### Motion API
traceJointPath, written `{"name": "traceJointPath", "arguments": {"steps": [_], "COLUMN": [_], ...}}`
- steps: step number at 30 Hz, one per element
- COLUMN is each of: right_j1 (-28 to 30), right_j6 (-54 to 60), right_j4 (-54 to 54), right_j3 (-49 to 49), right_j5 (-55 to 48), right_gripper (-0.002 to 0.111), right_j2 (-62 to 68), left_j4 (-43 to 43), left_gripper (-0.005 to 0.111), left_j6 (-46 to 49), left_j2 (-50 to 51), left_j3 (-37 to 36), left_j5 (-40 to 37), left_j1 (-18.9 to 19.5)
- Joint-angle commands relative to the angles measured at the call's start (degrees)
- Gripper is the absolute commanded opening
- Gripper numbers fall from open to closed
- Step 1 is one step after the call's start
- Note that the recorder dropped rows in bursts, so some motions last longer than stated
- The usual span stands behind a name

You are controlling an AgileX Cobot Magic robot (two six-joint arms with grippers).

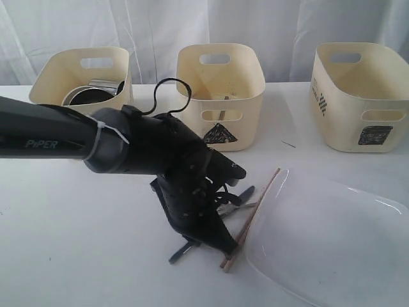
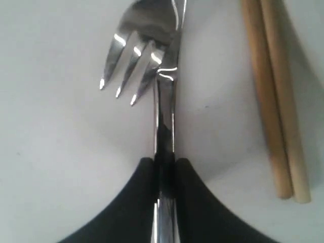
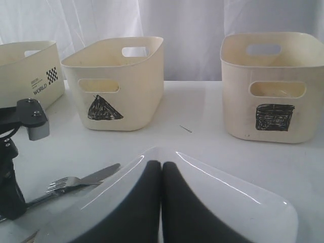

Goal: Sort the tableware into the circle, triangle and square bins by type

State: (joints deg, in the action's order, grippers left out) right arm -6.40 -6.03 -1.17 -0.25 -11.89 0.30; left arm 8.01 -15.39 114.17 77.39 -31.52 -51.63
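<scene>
Knife [image 2: 164,116] shows edge-on in the left wrist view as a thin shiny strip. The left fingers [image 2: 207,212] are clenched on it, one black finger on each side, and the strip runs on past them. The fork [image 2: 134,55] lies on the white surface [image 1: 77,243] just beside the knife. Its tines point back toward the fingers, and the nearest tine touches or all but touches the strip. The chopsticks [image 2: 276,101] lie as a close pair on the knife's other side, apart from it. All three sit in front of the triangle bin [image 1: 249,102], well apart from it, under the black left arm [image 1: 57,137] that reaches down there. The square bin [image 3: 238,106] stands beside the triangle bin with a gap between them. A third bin [image 1: 57,80] stands on the triangle bin's other side. Its mark does not show, and a steel mug [image 1: 105,85] and a round steel vessel [image 1: 84,97] sit inside it. The plate [image 3: 228,192], large and clear, also lies in front of the triangle bin, off toward the square bin's side, with the chopsticks running along its edge. The right fingers [image 3: 147,202] are pressed together with no gap and nothing seen between them, above the plate. I cannot tell whether they touch it.
</scene>
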Motion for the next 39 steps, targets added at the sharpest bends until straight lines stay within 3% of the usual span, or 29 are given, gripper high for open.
{"name": "traceJointPath", "arguments": {"steps": [1, 10, 22, 32, 39], "right_j1": [0.1, 0.1, 0.1, 0.1, 0.1], "right_j6": [-0.1, -0.1, -0.1, -0.1, -0.1], "right_j4": [0.4, 0.4, 0.4, 0.4, 0.4], "right_j3": [0.3, 0.3, 0.3, 0.3, 0.3], "right_j5": [0.2, 0.2, 0.2, 0.2, 0.2], "right_gripper": [0.000, 0.000, 0.000, 0.000, 0.000], "right_j2": [-0.3, -0.3, -0.3, -0.3, -0.3], "left_j4": [1.6, 1.7, -1.4, -6.5, -12.5], "left_gripper": [0.000, 0.000, 0.001, 0.045, 0.048], "left_j6": [-1.8, -1.8, 2.5, 11.7, 15.4], "left_j2": [-2.1, -6.1, -8.1, -7.5, -7.4], "left_j3": [-0.6, -0.6, -0.7, -0.7, -1.4], "left_j5": [-2.7, -3.1, -4.1, -3.4, 1.5], "left_j1": [3.8, 10.3, 10.2, 10.2, 10.2]}}
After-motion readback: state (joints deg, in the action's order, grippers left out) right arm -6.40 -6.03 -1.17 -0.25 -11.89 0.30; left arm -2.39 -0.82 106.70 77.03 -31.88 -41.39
